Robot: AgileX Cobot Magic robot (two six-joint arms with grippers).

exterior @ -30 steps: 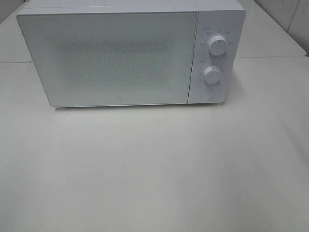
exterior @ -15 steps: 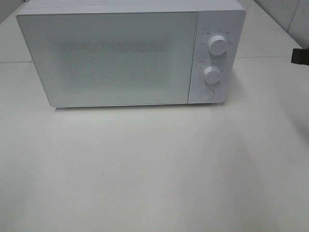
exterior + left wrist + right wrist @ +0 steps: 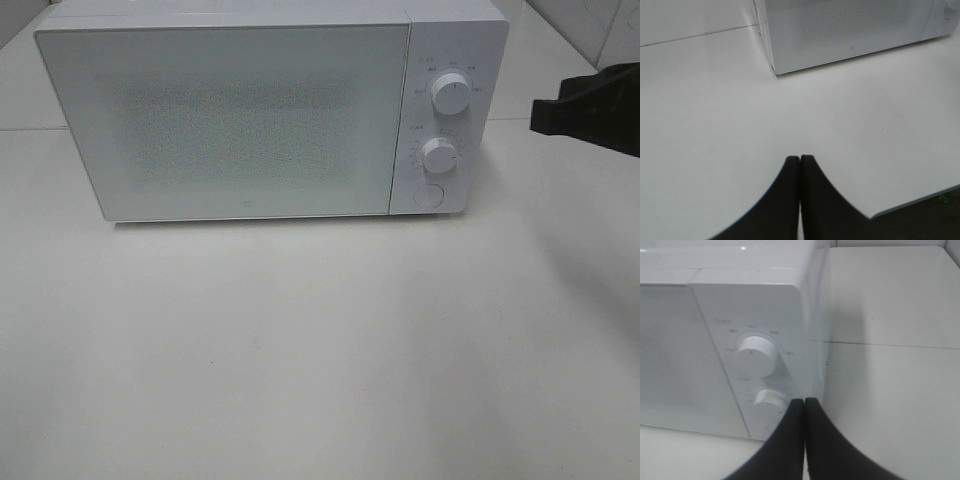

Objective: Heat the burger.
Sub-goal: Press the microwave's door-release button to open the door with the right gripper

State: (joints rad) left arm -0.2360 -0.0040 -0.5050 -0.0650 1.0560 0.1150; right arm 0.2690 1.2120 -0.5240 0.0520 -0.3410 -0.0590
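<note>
The burger is not in view in any frame. A white microwave (image 3: 270,110) stands at the back of the table with its door shut. It has two round knobs, an upper knob (image 3: 450,95) and a lower knob (image 3: 439,155), and a round button (image 3: 427,196) below them. My right gripper (image 3: 545,112) enters from the right edge, level with the knobs and apart from them; in the right wrist view (image 3: 804,402) its fingers are pressed together, empty, in front of the knob panel (image 3: 757,355). My left gripper (image 3: 799,161) is shut and empty over the bare table, short of the microwave (image 3: 850,30).
The white table (image 3: 320,350) spreads in front of the microwave. Its front edge shows in the left wrist view (image 3: 920,200). A seam runs across the table beside the microwave (image 3: 890,344). A tiled wall stands at the back right (image 3: 600,25).
My right gripper has come in from the right edge and moved left toward the microwave's knob panel. One second ago only its tip was in the exterior high view. The microwave has not moved.
</note>
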